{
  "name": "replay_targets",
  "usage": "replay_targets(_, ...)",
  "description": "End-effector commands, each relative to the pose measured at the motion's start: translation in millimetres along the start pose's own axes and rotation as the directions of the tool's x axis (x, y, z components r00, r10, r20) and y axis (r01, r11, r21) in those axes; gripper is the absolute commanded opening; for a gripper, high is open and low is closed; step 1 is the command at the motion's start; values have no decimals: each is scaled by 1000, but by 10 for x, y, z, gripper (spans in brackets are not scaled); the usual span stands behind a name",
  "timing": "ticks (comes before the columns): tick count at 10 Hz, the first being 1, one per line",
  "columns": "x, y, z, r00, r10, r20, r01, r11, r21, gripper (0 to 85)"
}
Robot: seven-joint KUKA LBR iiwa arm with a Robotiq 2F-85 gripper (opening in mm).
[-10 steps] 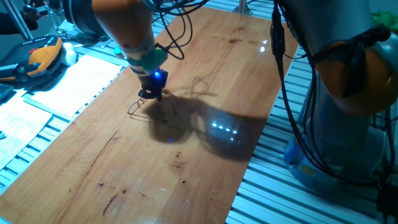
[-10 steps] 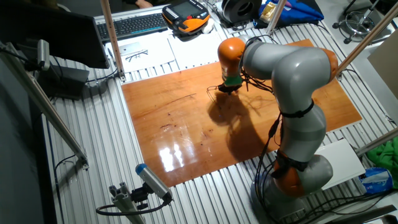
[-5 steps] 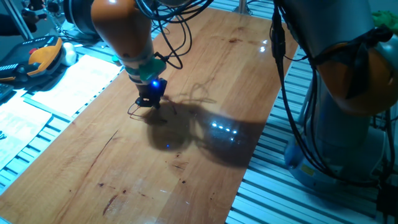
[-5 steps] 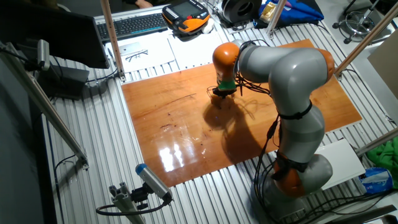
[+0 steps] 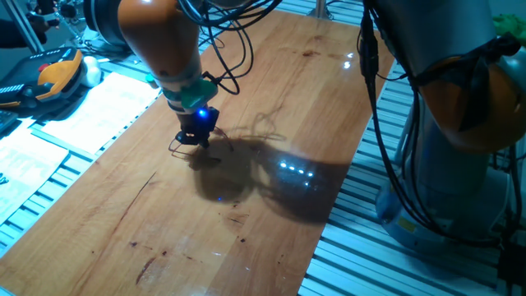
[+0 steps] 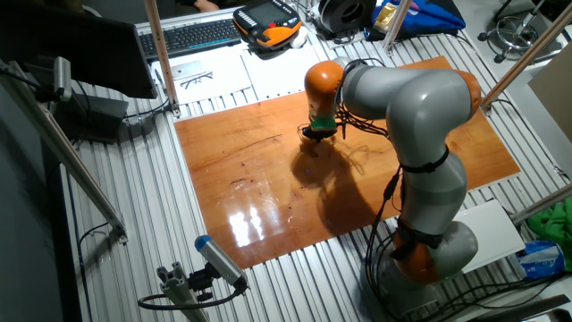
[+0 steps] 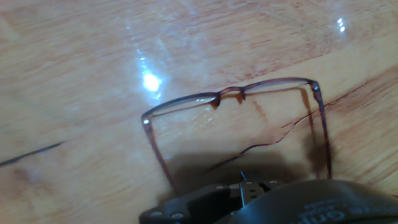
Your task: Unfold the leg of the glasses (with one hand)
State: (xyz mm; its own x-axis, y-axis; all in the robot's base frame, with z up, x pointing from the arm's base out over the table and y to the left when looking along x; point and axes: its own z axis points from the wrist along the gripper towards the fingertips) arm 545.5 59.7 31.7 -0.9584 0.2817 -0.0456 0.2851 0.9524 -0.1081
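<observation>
A wooden board [image 6: 268, 188] with a glossy varnish lies on a table [image 6: 134, 224] of ribbed aluminium profiles. Lamp glare shows on the board as bright spots [image 5: 296, 170] and a white patch [image 6: 250, 224]. White paper sheets [image 5: 90, 111] lie beside the board on the ribbed top. Behind them a black keyboard [image 6: 192, 34] and an orange-and-black pendant [image 6: 268, 20] rest near the table's far edge. A dark monitor [image 6: 80, 45] stands at the corner. Slanted metal poles [image 6: 76, 170] stand at the left and right sides. Black cables [image 6: 98, 237] trail over the slats.
</observation>
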Motion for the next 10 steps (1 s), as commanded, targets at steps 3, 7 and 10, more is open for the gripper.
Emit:
replay_targets(3,141,211,-45,1000,26,0,-26,1000,6,0)
replay_targets(7,327,533,-45,997,77,13,-77,997,11,0)
replay_targets(10,317,482,-58,998,60,14,-60,998,24,0)
